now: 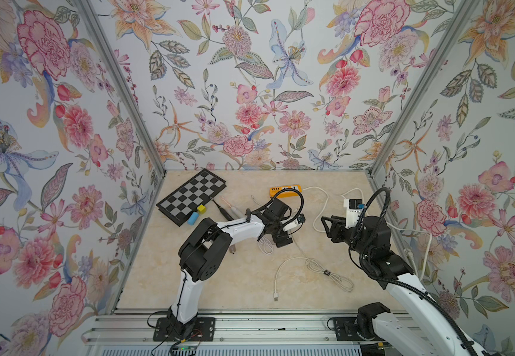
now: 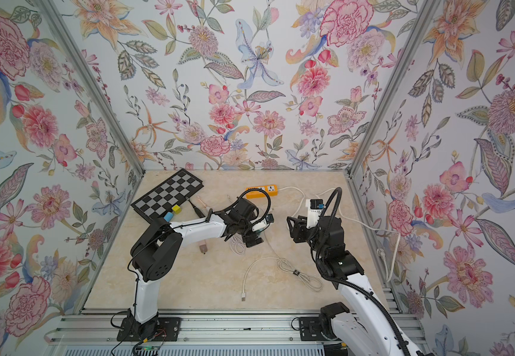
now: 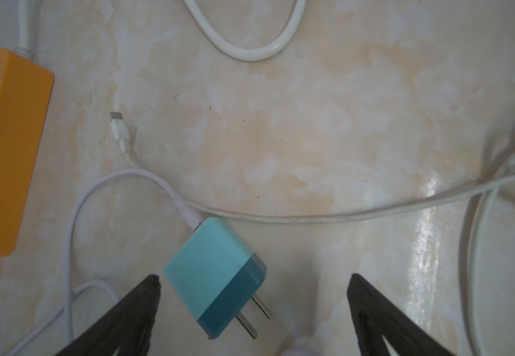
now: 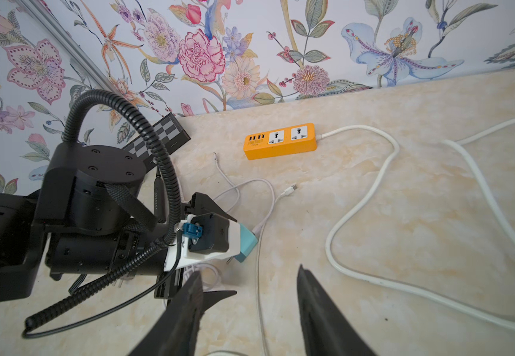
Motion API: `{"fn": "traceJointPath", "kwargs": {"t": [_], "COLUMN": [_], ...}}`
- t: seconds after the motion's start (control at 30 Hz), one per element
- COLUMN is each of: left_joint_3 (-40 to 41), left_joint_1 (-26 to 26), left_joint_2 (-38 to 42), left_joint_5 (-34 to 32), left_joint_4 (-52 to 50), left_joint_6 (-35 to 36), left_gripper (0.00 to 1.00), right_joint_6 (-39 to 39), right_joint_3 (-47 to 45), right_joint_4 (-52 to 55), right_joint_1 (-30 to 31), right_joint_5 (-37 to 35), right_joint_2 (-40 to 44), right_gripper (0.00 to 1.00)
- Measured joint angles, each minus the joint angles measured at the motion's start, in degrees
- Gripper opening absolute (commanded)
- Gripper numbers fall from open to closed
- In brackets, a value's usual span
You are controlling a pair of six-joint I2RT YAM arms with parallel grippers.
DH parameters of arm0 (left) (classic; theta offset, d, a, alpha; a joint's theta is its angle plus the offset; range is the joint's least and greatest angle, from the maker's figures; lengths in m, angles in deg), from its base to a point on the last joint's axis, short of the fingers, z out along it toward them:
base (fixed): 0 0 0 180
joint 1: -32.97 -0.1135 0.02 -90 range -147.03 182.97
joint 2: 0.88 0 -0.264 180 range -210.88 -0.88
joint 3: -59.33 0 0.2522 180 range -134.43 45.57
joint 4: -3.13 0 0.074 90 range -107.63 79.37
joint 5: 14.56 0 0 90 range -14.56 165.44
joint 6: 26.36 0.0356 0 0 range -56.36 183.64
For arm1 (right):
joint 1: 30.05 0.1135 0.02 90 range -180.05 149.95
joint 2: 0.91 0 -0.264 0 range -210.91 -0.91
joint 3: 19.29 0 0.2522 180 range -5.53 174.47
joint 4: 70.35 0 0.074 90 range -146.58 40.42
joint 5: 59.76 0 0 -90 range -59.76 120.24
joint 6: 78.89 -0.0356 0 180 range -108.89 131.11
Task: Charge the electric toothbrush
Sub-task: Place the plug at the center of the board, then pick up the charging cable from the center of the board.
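Observation:
A black electric toothbrush (image 1: 223, 211) lies beside a pale pink one (image 1: 234, 209) next to the chessboard. The orange power strip (image 1: 285, 190) sits at the back. In the left wrist view a teal plug adapter (image 3: 216, 277) lies flat on the table with a white cable in it. My left gripper (image 3: 254, 277) is open wide around the adapter, neither finger touching it. In both top views the left wrist hides the adapter. My right gripper (image 1: 327, 222) hovers to the right, open with nothing between its fingers (image 4: 300, 277).
A chessboard (image 1: 191, 197) with a yellow cube (image 1: 201, 208) and a blue block (image 1: 193, 218) stands at the back left. A loose white USB cable (image 1: 317, 266) coils across the middle. The strip's thick cord (image 1: 321, 209) loops at the right. A small pink piece (image 1: 232, 248) lies under the left arm.

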Motion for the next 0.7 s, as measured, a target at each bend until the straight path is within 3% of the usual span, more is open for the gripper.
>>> {"fn": "traceJointPath", "kwargs": {"t": [0.13,0.3,0.53,0.7], "left_joint_3": [5.1,3.1,-19.3,-33.1], "left_joint_1": [-0.3,-4.2,-14.8,-16.5], "left_joint_2": [10.5,18.7,1.0,-13.6], "left_joint_5": [0.6,-4.3,-13.5,-21.2], "left_joint_4": [3.0,5.7,-1.2,-8.7], "left_joint_6": [-5.2,-20.2,-41.1,-51.0], "left_gripper": [0.99,0.81,0.63,0.56], "right_joint_6": [-0.4,-1.2,-3.6,-5.4], "right_joint_3": [1.0,1.7,3.7,4.2], "right_joint_4": [0.0,0.2,0.7,2.4], "right_joint_1": [-0.1,-0.1,-0.1,0.1], "right_joint_5": [0.3,0.7,1.9,0.8], "right_joint_2": [0.0,-0.3,-3.1,-3.3], "right_gripper": [0.53,0.52,0.53,0.54]}}
